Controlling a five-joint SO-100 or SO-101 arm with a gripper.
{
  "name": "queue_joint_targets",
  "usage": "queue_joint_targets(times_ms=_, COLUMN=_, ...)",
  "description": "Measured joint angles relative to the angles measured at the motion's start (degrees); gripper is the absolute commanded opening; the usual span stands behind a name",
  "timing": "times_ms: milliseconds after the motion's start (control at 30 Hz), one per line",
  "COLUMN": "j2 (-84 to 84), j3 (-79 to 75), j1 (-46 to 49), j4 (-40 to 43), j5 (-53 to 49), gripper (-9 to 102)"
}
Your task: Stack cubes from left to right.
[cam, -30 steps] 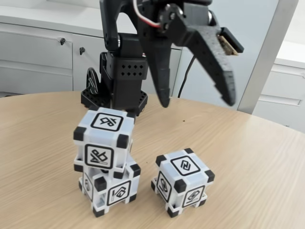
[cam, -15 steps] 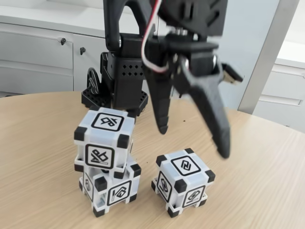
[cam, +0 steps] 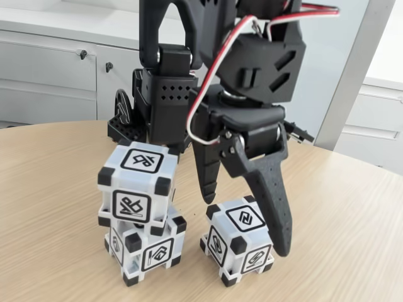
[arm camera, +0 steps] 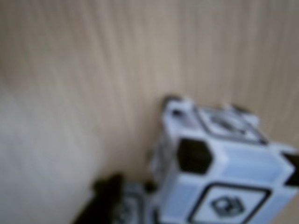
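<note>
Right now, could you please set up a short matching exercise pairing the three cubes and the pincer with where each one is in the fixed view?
Things:
1. top cube
2. bottom cube
3. single cube
4. pincer

Places:
A. open, one finger on each side of a cube
B. on the table, under another cube
C. alone on the table, right of the stack
D. resting on another cube

Pairs: 1-D, 2-B, 3-C, 4-A
</note>
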Motion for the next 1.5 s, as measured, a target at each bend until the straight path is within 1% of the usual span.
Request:
queue_joint_targets(times_ms=333, j2=-5.45, j3=-0.35, j1=0.0, j4=-1.58, j5=0.79, gripper=37)
queue_joint_targets(times_ms=600, j2=-5.54, j3=-0.53, j1=0.0, j4=-1.67, j5=2.64, gripper=25)
queue_joint_targets(times_ms=733, j2=-5.54, j3=-0.53, j1=0.0, j4=-1.67, j5=3.43, gripper=22)
queue_joint_targets(times_ms=1100, j2=-5.36, j3=-1.49, j1=-0.09, j4=-0.88, j5=4.22, gripper=20)
queue_joint_targets(times_ms=1200, j2=-5.62, j3=-4.66, j1=0.26, j4=-0.79, j5=5.89, gripper=20)
queue_joint_targets(times_ms=1367, j2=-5.54, j3=-14.15, j1=0.53, j4=-0.53, j5=8.53, gripper=21)
queue_joint_targets(times_ms=1500, j2=-5.62, j3=-21.45, j1=0.53, j4=4.31, j5=10.46, gripper=20)
